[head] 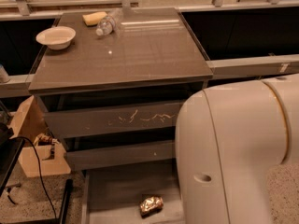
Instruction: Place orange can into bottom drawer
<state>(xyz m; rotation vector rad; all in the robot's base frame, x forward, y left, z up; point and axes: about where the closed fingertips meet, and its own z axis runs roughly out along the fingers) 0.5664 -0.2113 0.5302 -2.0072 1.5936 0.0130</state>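
Crosswise lies orange can [152,205]; gripper unseen.

Gold-mottled orange can [151,204], grey bottom drawer [117,190], white bowl [56,36], white arm [233,153], jaws out of view.

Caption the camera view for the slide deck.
Orange can lies on the open bottom drawer floor; white robot arm fills right foreground, claw out of view.

No readable text, brand or number; orange can [151,204] label illegible. Hand not in view.
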